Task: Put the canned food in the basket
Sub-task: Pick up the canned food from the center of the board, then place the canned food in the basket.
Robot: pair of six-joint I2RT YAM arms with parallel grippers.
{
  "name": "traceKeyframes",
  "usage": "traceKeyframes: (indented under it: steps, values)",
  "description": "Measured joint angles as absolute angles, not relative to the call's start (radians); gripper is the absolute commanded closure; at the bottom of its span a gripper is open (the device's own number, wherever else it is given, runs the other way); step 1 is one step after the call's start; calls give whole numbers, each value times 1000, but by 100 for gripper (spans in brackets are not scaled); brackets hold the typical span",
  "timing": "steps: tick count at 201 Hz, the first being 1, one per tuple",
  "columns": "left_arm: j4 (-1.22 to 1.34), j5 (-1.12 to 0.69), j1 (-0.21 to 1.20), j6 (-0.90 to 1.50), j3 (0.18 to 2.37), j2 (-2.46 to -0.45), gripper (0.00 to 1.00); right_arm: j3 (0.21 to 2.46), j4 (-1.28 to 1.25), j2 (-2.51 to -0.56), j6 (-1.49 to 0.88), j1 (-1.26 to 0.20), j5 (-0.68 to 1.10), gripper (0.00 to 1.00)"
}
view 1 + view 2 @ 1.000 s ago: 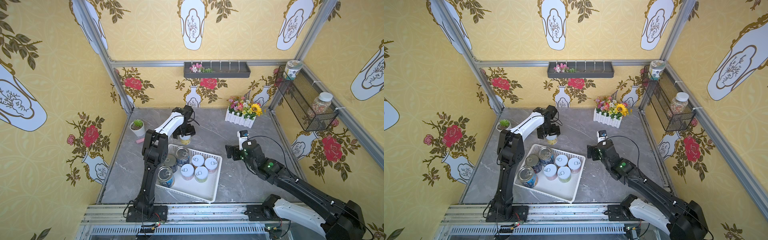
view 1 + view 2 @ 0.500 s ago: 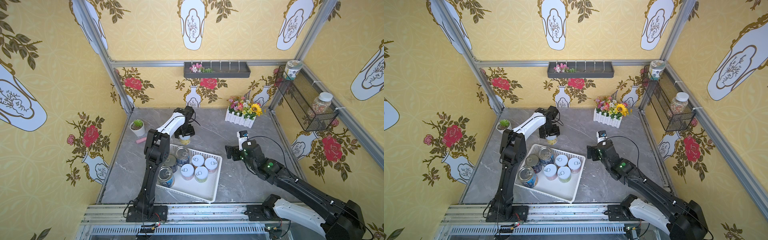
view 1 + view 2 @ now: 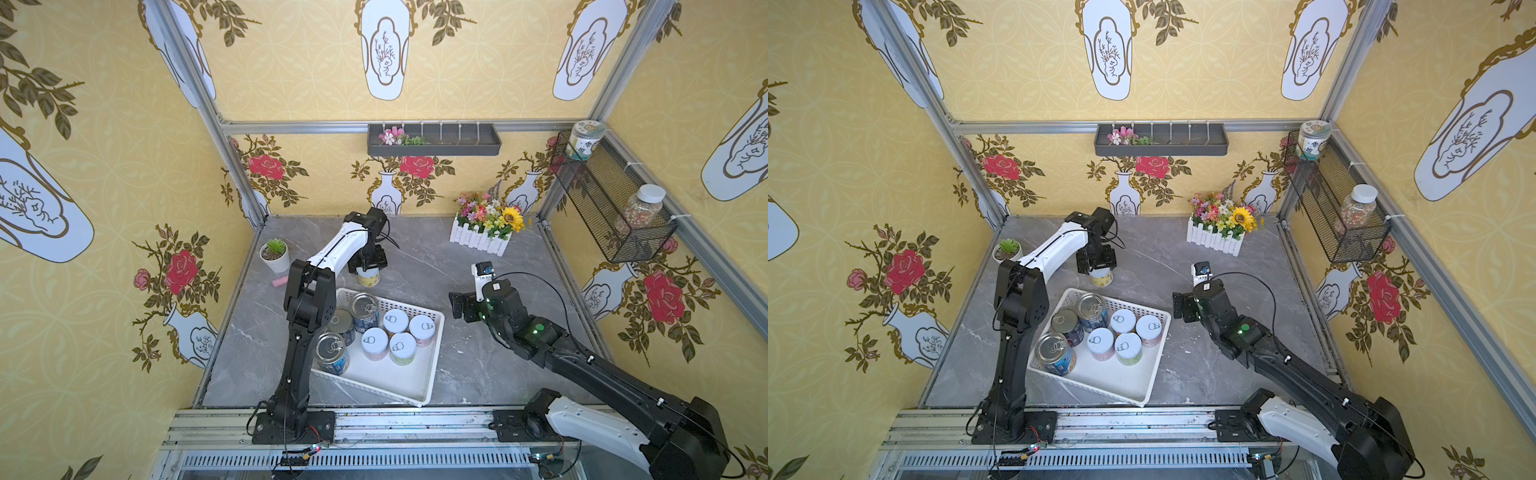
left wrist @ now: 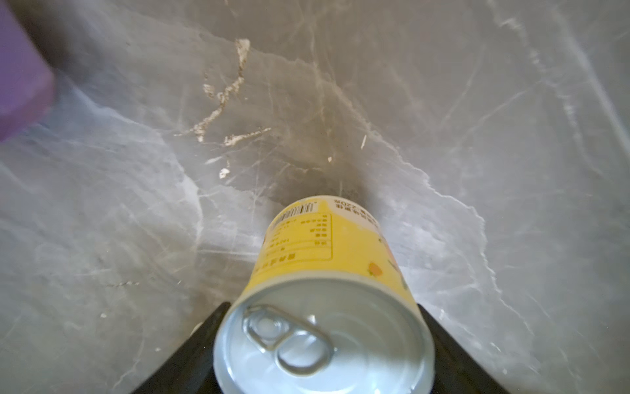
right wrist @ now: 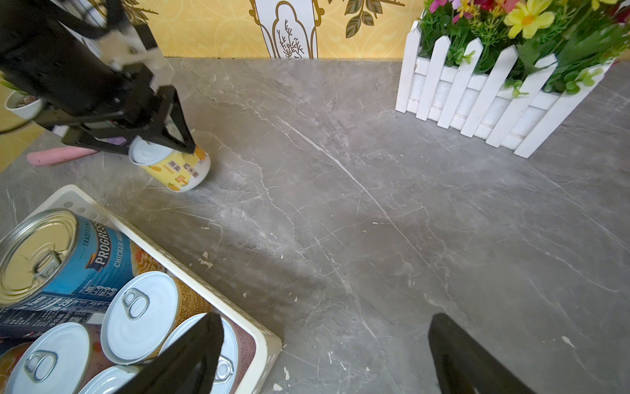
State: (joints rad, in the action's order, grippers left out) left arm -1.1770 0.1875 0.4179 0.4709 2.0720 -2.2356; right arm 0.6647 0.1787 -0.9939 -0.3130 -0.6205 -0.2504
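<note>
The left gripper point(image 3: 368, 268) is clamped on a short yellow-labelled can point(image 3: 368, 278) with a white pull-tab lid. In the left wrist view its two black fingers point(image 4: 204, 337) press against either side of the can point(image 4: 327, 259), just under the rim. That can stands upright on the grey marbled counter point(image 3: 490, 365), towards its left edge and about halfway back, just outside the far corner of the white perforated basket point(image 3: 432, 365) and apart from it. Whether its base has cleared the stone I can't tell. The basket sits near the counter's front edge, left of centre, and seven cans stand packed in it. Three are taller silver-topped cans point(image 3: 364, 309) along its left side, and four are shorter white-lidded cans point(image 3: 395, 323) clustered beside them. The end nearest the front edge is bare except for the silver-topped can in its left corner. The right gripper point(image 3: 457, 305) hangs over open counter just off the basket's right side, its jaws spread wide with nothing between them — in its own wrist view one finger point(image 5: 191, 351) overlaps the basket's corner. A white picket flower box point(image 3: 478, 241) stands in the back right corner, and a small potted succulent point(image 3: 275, 255) sits near the left edge.
</note>
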Motion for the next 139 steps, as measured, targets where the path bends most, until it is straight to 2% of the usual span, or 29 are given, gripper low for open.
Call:
traceKeyframes:
  steps: [58,139]
  values:
    - [-1246,207,467,472,2121,-2068,27,664,178,-999,-313,-620,-250,3]
    - [-1291,171,600,516,1936,-1802,27,656,162,-988,-313,-620,-250,3]
